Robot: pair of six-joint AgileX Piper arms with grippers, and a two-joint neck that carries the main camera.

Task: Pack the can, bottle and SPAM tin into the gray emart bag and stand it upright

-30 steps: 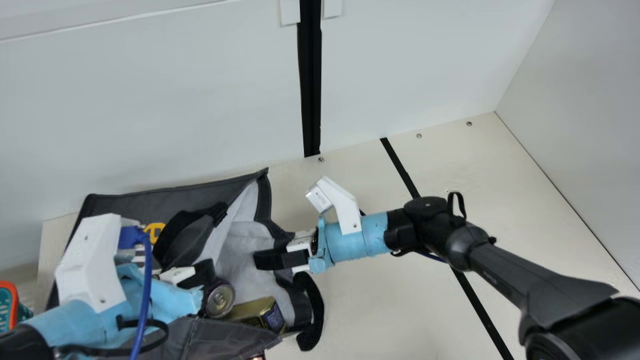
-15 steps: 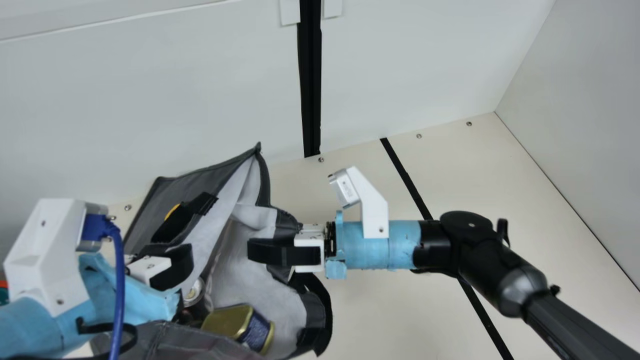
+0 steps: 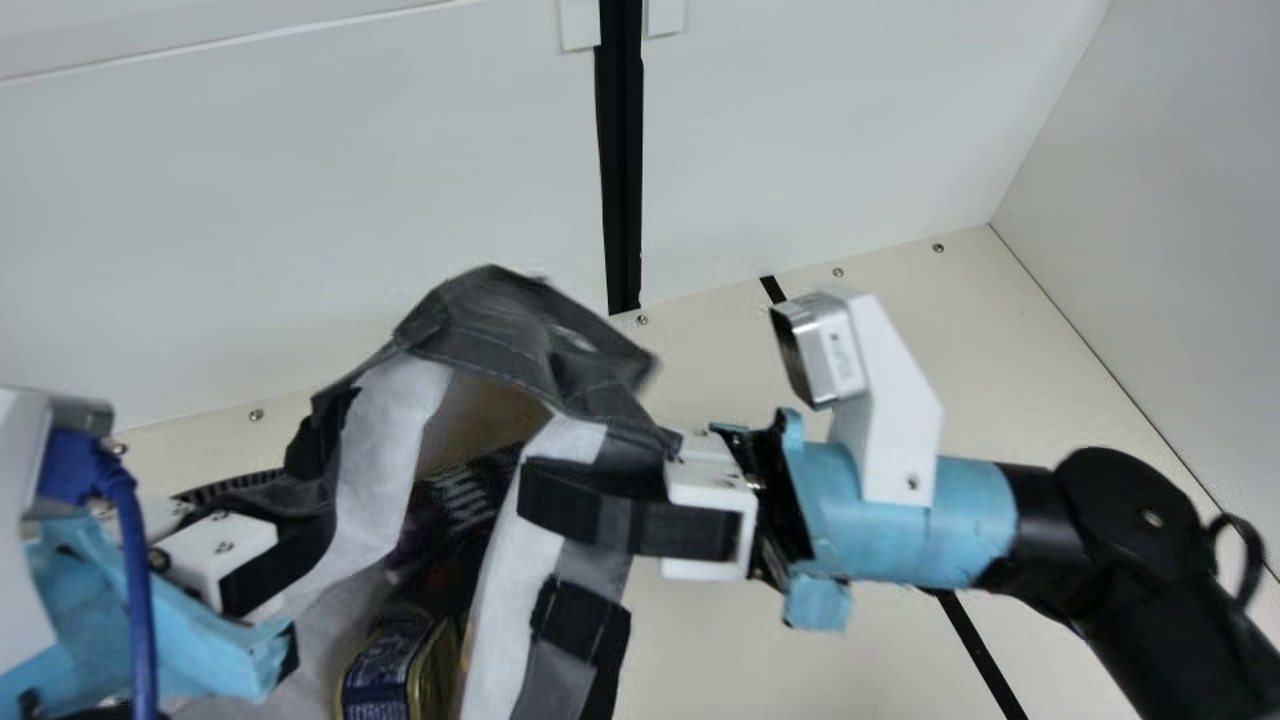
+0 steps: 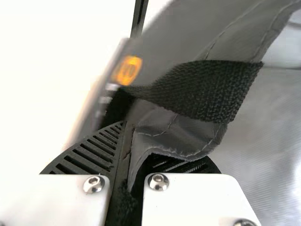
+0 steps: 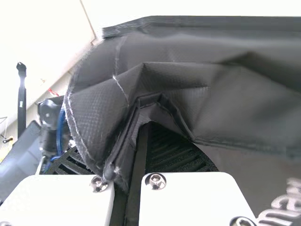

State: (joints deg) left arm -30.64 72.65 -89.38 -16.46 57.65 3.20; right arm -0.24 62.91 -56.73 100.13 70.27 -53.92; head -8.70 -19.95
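Gray emart bag (image 3: 520,335) is rising between left tool (image 4: 134,146) and right tool (image 5: 134,153), both grasping its fabric; lifting evenly should help.

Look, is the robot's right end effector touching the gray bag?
Touching. The right wrist view shows a fold of the gray bag pinched between the two fingers of the right end effector.

You face pale gray back wall (image 3: 300,200), split by black vertical strip (image 3: 621,160); white tabs (image 3: 580,22) flank strip's top. To your right, pale side wall (image 3: 1180,230) meets cream tabletop (image 3: 960,350). You see screws (image 3: 838,272) near tabletop's back edge, black line (image 3: 975,640) slanting across, soft light.
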